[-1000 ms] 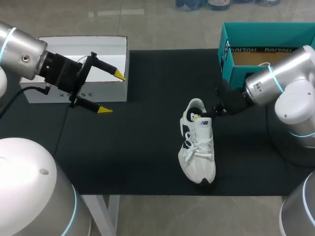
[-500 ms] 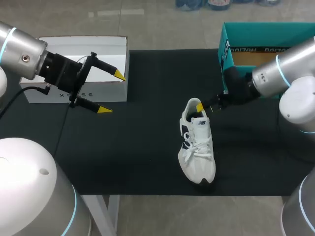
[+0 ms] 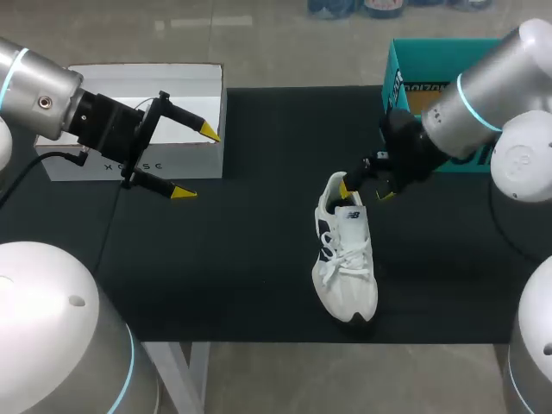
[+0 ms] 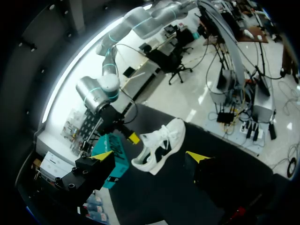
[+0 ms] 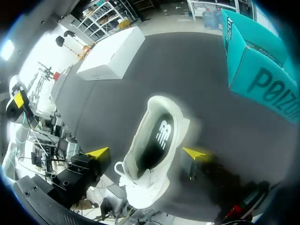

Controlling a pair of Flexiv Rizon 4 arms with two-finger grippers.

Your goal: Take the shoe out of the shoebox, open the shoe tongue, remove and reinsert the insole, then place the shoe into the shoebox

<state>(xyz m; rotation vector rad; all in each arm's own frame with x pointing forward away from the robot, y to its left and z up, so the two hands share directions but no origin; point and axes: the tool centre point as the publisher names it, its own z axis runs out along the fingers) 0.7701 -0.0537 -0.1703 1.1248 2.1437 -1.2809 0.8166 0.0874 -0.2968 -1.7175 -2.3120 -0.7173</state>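
While the right tool [image 3: 364,189] hangs spread, the shoe [image 3: 348,267] lies beneath.

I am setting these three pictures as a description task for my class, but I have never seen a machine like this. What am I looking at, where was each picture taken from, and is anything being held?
This is a robot with a left arm and a right arm. Each ends in a gripper, which is two fingers with yellow tips. The head view looks down from above and behind the robot. The two round pictures come from a camera on each wrist, looking out along that arm's fingers.

On the black table are a white shoe standing on its sole, a white box and a teal shoebox.

The left gripper hangs open in front of the white box. The right gripper is open over the shoe's heel opening, where the dark insole shows. Nothing is held.
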